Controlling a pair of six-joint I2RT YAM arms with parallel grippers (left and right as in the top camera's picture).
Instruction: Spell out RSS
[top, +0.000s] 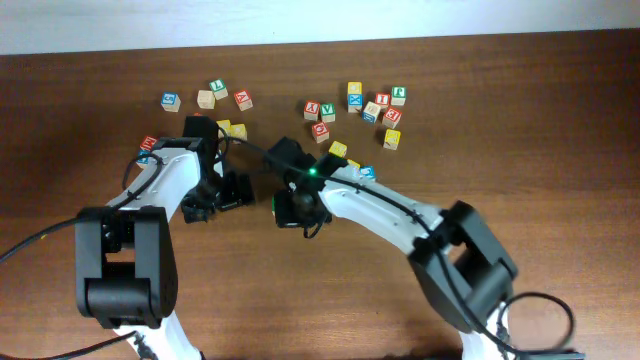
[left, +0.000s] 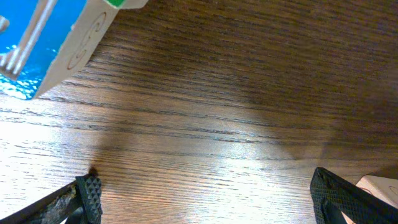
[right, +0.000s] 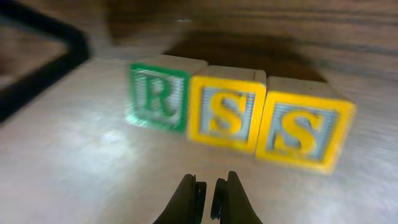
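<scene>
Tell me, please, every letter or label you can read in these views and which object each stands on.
"R": green cube, left end of the row.
"S": middle yellow cube.
"S": right-hand yellow cube.
Scattered cubes in the overhead view: letters too small to read.
Left wrist view: nothing legible.

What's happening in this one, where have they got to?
Two robot arms are spelling RSS with letter cubes on a wooden table. In the right wrist view, the green R cube, the first S cube and the second S cube stand side by side, reading RSS. The right fingers are shut and empty, just short of the row. The left fingers are wide open over bare wood, holding nothing. The word looks finished.
</scene>
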